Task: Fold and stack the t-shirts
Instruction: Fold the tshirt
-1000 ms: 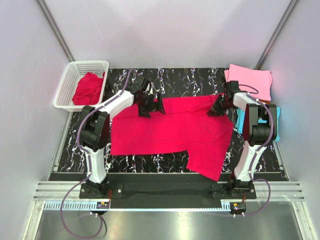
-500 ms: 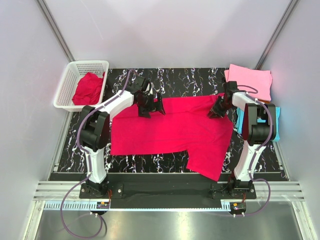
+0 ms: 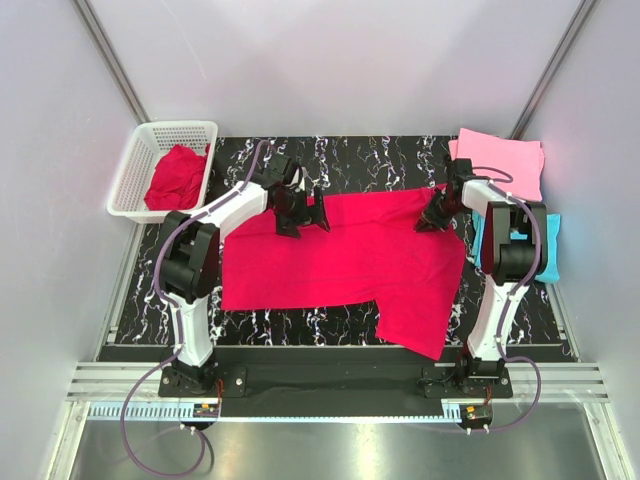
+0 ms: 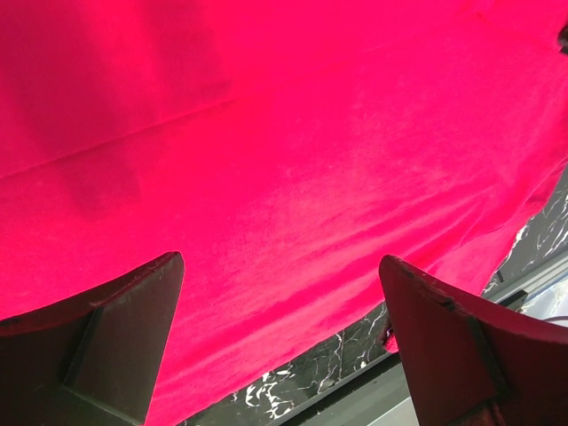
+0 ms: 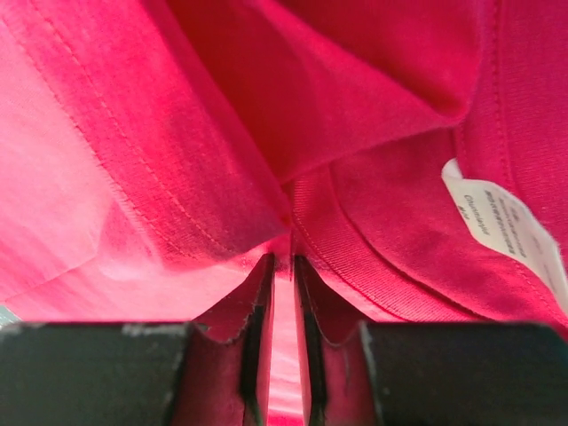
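Shirt (image 3: pixel 340 255) lies mid-frame on the table (image 3: pixel 370 160), partly folded, its far side already folded in. A flap at lower right laps over the table's bottom edge.

Right gripper (image 5: pixel 282 266) is at the shirt's upper right corner, by the collar (image 5: pixel 373 257) and label (image 5: pixel 497 222). Jaws are nearly together with red cloth in the slit. It looks like a pinch on a fold of the shirt, but the wrist view is too tight to be sure how much cloth is in there. Sensible spot: a hold at the neck end lets that side be lifted or pulled taut.

Left gripper (image 3: pixel 303 218) hangs over the shirt's upper left edge, jaws fully spread, holding nothing. Its wrist view shows only flat cloth under the fingers (image 4: pixel 115 337). My read: it's lined up to take the matching corner so both ends lift together.

Room:
- A bare strip of table runs along the top of the frame, above the shirt.
- There's a narrow bare strip at left, between the shirt and the basket (image 3: pixel 130 170), which holds another red shirt (image 3: pixel 175 178).
- The right side is tight. The folded pink shirt (image 3: pixel 505 160) at upper right and the blue shirt (image 3: pixel 548 250) below it sit just beside the right arm.
- A fold toward the frame's centre is the clear direction. A swing rightward risks disturbing the stack.
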`<state>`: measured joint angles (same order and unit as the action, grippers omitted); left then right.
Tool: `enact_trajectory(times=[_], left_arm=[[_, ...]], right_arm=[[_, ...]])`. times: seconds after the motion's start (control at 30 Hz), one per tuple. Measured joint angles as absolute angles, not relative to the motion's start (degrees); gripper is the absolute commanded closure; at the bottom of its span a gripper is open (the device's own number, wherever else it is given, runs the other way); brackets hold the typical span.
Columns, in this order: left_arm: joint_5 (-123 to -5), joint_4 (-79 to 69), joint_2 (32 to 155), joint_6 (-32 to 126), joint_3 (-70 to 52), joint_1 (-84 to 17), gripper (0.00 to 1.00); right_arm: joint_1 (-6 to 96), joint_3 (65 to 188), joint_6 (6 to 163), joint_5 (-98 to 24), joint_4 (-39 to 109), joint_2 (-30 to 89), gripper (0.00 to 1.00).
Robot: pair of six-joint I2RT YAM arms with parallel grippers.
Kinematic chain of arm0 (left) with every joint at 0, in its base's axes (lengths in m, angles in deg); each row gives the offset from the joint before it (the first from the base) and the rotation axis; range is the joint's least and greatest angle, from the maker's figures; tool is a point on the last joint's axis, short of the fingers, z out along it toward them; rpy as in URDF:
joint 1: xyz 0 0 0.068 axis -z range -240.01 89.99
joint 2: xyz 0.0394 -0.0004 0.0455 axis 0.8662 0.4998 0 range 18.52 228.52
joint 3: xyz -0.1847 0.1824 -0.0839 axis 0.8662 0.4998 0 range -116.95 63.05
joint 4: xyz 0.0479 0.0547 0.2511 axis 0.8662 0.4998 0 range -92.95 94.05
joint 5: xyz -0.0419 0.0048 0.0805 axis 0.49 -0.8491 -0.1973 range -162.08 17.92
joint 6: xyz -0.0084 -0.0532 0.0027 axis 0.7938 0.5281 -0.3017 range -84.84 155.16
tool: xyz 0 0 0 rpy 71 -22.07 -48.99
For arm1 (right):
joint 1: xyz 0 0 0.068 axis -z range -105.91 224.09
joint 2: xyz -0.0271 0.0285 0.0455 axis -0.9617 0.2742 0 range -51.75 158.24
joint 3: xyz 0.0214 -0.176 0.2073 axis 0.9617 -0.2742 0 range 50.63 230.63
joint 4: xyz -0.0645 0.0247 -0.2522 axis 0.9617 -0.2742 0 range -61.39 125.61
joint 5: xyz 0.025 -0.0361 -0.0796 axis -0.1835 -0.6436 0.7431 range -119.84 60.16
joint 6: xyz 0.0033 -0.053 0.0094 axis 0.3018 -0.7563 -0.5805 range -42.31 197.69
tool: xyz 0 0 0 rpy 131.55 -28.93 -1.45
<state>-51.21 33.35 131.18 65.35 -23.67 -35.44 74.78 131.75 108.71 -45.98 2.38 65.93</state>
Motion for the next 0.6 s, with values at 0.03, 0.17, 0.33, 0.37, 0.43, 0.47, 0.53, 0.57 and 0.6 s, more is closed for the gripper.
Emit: enact_trajectory(times=[0.03,0.17,0.33,0.37,0.43,0.47,0.53,0.57,0.6], left_arm=[[-51.30,33.41,131.18,65.35,-23.52,-35.44,0.01],[-51.35,33.37,131.18,65.35,-23.43,-35.44,0.01],[-51.35,33.37,131.18,65.35,-23.25,-35.44,0.01],[-51.35,33.39,131.18,65.33,-23.15,-35.44,0.01],[-51.37,33.37,131.18,65.33,-22.95,-35.44,0.01],[-51.37,33.39,131.18,65.33,-22.93,-35.44,0.01],[-51.35,33.35,131.18,65.33,-22.75,-35.44,0.01],[-51.37,33.37,131.18,65.33,-22.71,-35.44,0.01],[-51.37,33.41,131.18,65.33,-22.69,-35.44,0.01]], right_arm=[[74.67,131.95,108.74,-45.98,2.38,66.09,0.80],[73.77,132.08,108.47,-45.83,2.45,66.22,0.93],[72.94,132.08,108.30,-45.85,2.58,66.28,1.00],[72.90,132.08,108.32,-45.81,2.58,66.28,1.00],[72.79,132.08,108.32,-45.50,2.55,66.28,1.00],[72.68,132.19,108.32,-45.33,2.49,66.24,1.00],[72.26,132.67,108.28,-44.41,1.90,66.15,1.00],[72.00,132.93,108.28,-44.06,1.53,66.02,1.00],[71.74,133.37,108.21,-43.80,0.78,65.93,1.00]])
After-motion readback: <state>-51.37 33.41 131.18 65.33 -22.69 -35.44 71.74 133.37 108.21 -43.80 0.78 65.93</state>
